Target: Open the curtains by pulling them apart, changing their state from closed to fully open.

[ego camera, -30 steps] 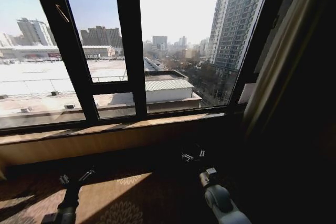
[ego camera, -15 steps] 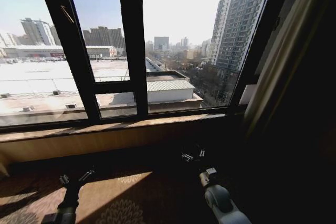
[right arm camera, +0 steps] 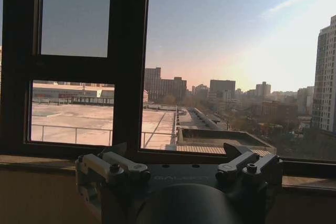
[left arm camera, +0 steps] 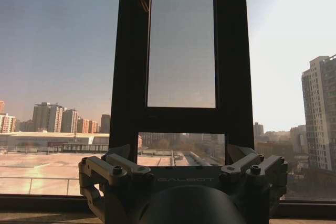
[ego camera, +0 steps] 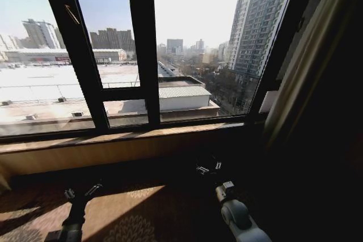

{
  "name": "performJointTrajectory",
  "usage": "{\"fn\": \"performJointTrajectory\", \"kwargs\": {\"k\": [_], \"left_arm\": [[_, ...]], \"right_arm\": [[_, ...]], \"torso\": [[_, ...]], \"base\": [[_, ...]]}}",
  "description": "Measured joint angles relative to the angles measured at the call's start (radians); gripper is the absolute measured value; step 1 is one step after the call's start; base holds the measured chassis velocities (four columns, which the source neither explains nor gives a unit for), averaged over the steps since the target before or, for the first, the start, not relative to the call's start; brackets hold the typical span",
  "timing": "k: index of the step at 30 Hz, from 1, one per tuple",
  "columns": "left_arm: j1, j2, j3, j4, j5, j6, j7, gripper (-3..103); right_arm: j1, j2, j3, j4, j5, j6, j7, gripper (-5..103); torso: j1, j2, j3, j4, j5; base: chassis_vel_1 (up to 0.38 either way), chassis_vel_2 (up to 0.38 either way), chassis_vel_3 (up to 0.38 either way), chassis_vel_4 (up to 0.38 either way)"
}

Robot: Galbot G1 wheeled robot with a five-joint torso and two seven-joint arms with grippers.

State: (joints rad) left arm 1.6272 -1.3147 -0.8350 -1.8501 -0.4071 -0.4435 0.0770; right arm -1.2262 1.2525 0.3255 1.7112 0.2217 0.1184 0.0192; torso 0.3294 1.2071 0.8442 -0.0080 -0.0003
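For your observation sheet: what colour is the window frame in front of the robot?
Black, or very dark: the window frame stands out best against the bright sky in the head view.

Curtain gathered at the window's right edge

The curtain (ego camera: 302, 66) hangs bunched into a narrow, pale, pleated band that runs slantwise down the right side of the window (ego camera: 142, 49), beside the dark frame, with its lower end lost in shadow.

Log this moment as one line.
left gripper: open, low, empty | right gripper: open, low, empty | black-framed glass window: uncovered | dark drape: at right
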Motion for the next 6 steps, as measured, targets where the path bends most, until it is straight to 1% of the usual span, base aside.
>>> {"fn": "performJointTrajectory", "kwargs": {"k": [3,6], "left_arm": [[0.0,0.0,0.0,0.0,0.0,0.0,0.0,100],[0.0,0.0,0.0,0.0,0.0,0.0,0.0,100]], "right_arm": [[0.0,0.0,0.0,0.0,0.0,0.0,0.0,100],[0.0,0.0,0.0,0.0,0.0,0.0,0.0,100]], "torso": [[0.0,0.0,0.0,-0.0001,0.0],[0.0,0.0,0.0,0.0,0.0001]], "base": [[0.0,0.0,0.0,0.0],[0.049,0.05,0.055,0.043]]}}
